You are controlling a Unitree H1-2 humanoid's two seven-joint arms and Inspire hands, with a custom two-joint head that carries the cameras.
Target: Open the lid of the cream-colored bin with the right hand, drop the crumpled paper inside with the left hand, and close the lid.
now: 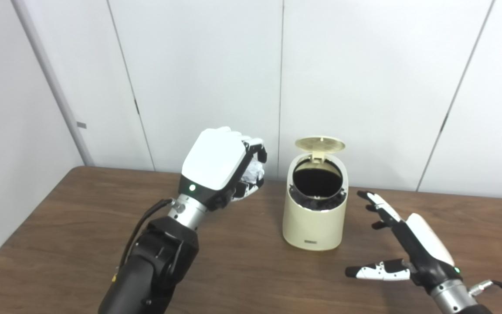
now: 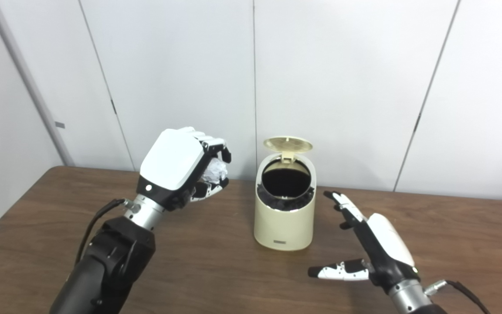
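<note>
Bin: the cream-colored bin (image 1: 315, 222) stands upright on the counter, near the middle of the scene and toward the back edge, with a small dark label low on its front wall.
Lid: the round lid (image 1: 320, 144) is swung up and back on its hinge at the rear of the rim, its ribbed underside facing up and forward; the mouth is fully uncovered.
Bin inside: dark, with the black edge of a liner showing along the front of the opening.
Crumpled paper: a white wad (image 1: 253, 171) sits inside the curled fingers of the left robot hand, raised off the counter, left of the bin and at about the height of its opening; it is beside the mouth, not above it.
Left robot hand: the left robot hand (image 1: 222, 168) is closed around the crumpled paper, its white back turned toward the cameras, a green light glowing near the wrist.
Right robot hand: the right robot hand (image 1: 401, 237) is spread wide and holds nothing, fingers stretched toward the bin's right side and thumb pointing left; it is near the bin but apart from it and clear of the lid.
Counter: brown wood-grain counter (image 1: 251, 270).
Background: pale wall panels (image 1: 198, 78) with dark seams rise behind the counter.
</note>
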